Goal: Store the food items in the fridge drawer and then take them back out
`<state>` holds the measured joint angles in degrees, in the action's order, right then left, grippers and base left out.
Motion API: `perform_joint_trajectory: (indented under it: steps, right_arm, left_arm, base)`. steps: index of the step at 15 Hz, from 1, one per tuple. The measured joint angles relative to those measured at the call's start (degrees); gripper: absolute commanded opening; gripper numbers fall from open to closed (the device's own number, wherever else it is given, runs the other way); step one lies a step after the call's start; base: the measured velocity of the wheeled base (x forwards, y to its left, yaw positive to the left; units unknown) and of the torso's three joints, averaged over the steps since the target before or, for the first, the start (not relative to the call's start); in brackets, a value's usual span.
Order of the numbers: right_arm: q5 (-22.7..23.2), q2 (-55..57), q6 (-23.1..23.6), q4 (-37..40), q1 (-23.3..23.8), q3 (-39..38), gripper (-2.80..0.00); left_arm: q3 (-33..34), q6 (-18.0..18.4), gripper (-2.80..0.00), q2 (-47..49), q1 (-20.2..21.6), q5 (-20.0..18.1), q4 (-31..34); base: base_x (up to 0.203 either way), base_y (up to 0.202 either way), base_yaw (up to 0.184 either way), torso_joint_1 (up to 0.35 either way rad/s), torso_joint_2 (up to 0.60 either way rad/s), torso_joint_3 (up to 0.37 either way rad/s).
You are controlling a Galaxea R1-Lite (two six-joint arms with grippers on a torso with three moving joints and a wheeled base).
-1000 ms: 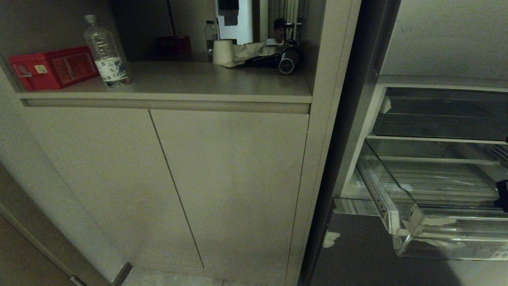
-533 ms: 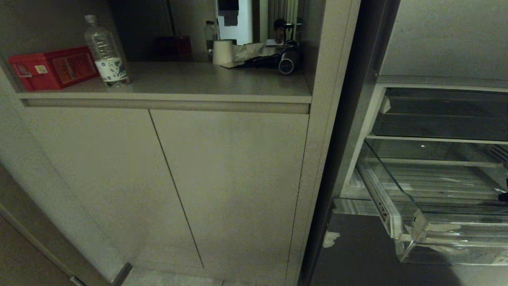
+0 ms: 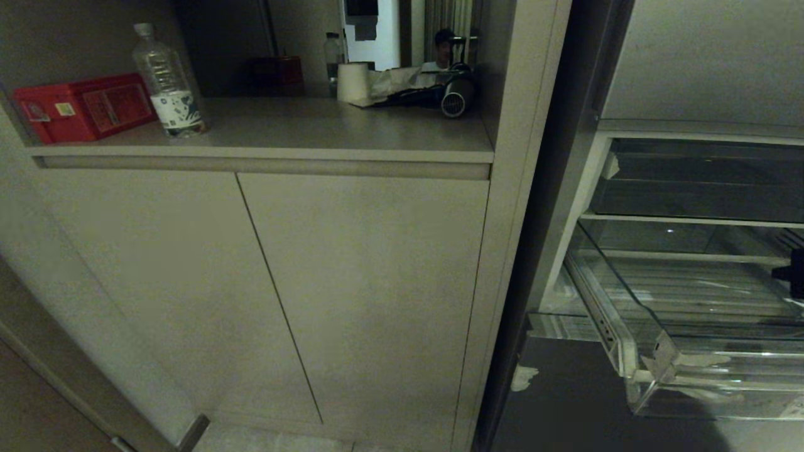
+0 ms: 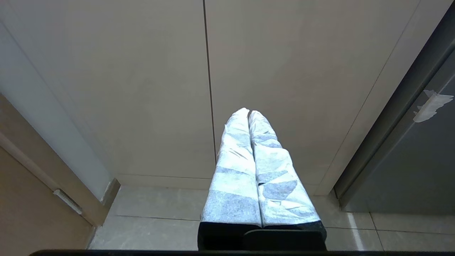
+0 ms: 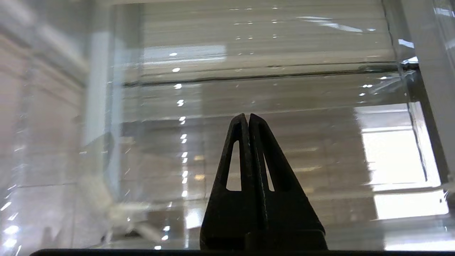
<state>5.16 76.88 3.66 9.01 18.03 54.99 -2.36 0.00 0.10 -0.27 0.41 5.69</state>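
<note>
While our right end effector [image 5: 248,119] hangs pinched shut and empty over the wide clear plastic fridge drawer [image 5: 270,67], our left end effector [image 4: 249,114] rests closed too.

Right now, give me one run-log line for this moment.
fridge drawer: pulled out, no food seen | right end effector: shut, empty, over drawer | left end effector: shut, parked by cabinet doors

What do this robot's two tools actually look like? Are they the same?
No. The left tool has two long tapering fingers wrapped in crinkled silvery-grey tape on a black base. The right tool is bare matte black, with two pointed fingers, each with a slim triangular cut-out. No cables or markings show.
</note>
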Motion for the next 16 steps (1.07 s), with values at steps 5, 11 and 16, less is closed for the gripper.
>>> perform_joint_trajectory:
  steps: [5,11,16]
  right_arm:
    - [1.3,-12.9,0.2,-0.3,-0.9,-4.9,-2.8]
    - [1.5,-34.0,-2.6,-0.2,-4.3,-15.0,-2.8]
    - [-10.1,-50.9,-3.6,-0.7,-16.9,-25.4,-2.8]
  left_arm:
    - [0.0,0.0,-2.8,0.0,0.0,0.0,0.0]
    - [0.0,0.0,-2.8,0.0,0.0,0.0,0.0]
    - [0.0,0.0,-2.8,0.0,0.0,0.0,0.0]
  base:
    - [0.0,0.0,0.0,0.0,0.0,0.0]
    - [0.0,0.0,0.0,0.0,0.0,0.0]
    - [0.0,0.0,0.0,0.0,0.0,0.0]
